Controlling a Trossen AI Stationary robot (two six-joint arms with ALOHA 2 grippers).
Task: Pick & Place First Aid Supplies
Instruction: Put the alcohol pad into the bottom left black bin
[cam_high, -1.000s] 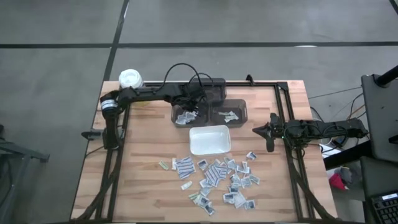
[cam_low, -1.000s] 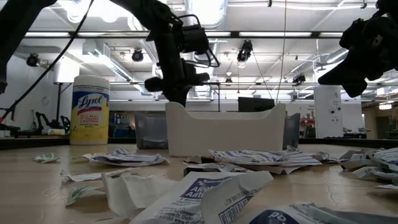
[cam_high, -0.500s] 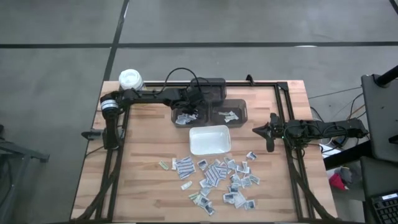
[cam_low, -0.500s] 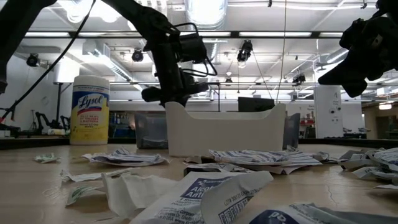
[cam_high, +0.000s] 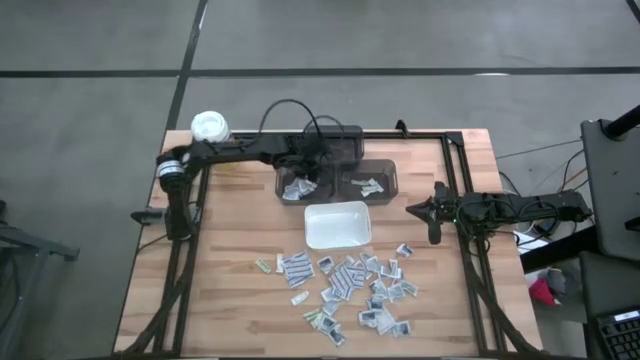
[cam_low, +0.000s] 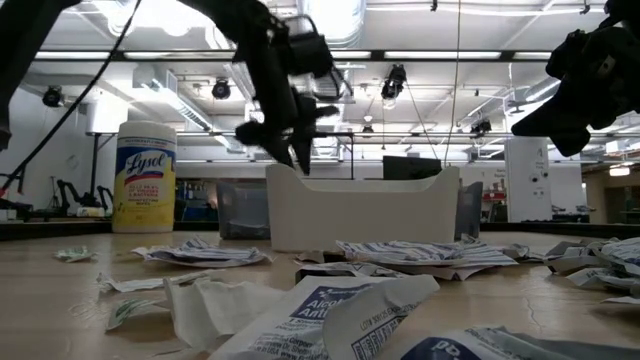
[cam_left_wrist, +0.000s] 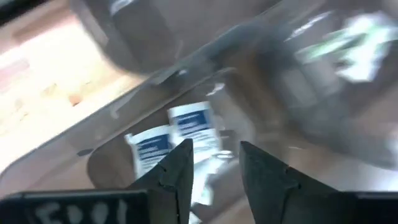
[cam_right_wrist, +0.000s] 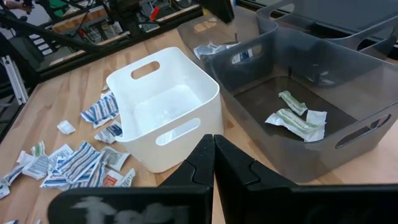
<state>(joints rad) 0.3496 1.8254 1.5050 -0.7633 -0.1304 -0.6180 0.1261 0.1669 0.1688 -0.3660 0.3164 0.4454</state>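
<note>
The first aid supplies, small white and bluish packets (cam_high: 350, 285), lie scattered on the wooden table near its front edge. A few more packets (cam_left_wrist: 186, 127) lie on the floor of the left grey bin (cam_high: 285, 172). My left gripper (cam_left_wrist: 214, 168) hovers over that bin, pointing steeply down, open, with nothing between its fingers. Greenish packets (cam_right_wrist: 295, 118) lie in the right grey bin (cam_high: 390, 180). My right gripper (cam_right_wrist: 213, 155) waits shut at the table's right side (cam_high: 432, 212), clear of everything.
A white tray (cam_high: 337, 224) stands between the bins and the scattered packets. A third grey bin (cam_high: 345, 140) sits at the far edge. A yellow canister with a white lid (cam_high: 210, 127) stands at the far left corner. Bare wood lies to the left.
My left gripper has dipped toward the left grey bin and come up again over the same spot, tipping a little. The right arm has kept still.
</note>
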